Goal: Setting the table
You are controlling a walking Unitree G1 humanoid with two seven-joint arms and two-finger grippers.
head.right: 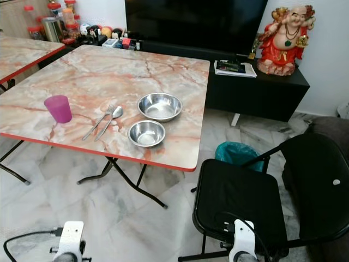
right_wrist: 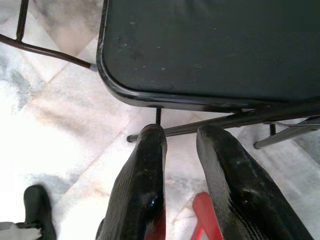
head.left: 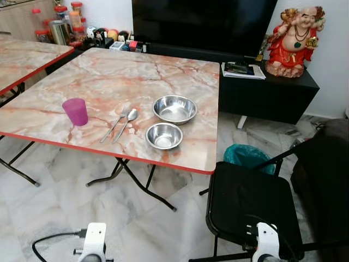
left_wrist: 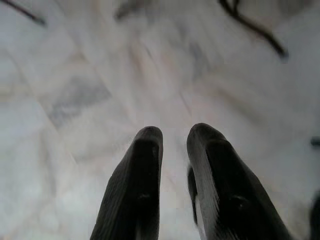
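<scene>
Meanwhile, the square marble-patterned folding table [head.left: 109, 76] carried the setting near its front edge — a purple plastic cup [head.left: 76, 111] toward the front left corner, then a steel fork [head.left: 116, 123] and steel spoon [head.left: 127, 123] side by side, then a small steel bowl [head.left: 163, 135] with a larger steel bowl [head.left: 174, 109] behind it. Both arms hung low — the left gripper [left_wrist: 174, 137] above pale floor tiles, the right gripper [right_wrist: 181, 137] beside a black folding chair [head.left: 245, 196], each with fingers slightly apart and holding nothing.

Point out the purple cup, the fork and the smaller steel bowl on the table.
purple cup [head.left: 76, 112], left eye view, on its outer wall.
fork [head.left: 115, 124], left eye view, midway along its handle.
smaller steel bowl [head.left: 163, 136], left eye view, on its inner base.
</scene>
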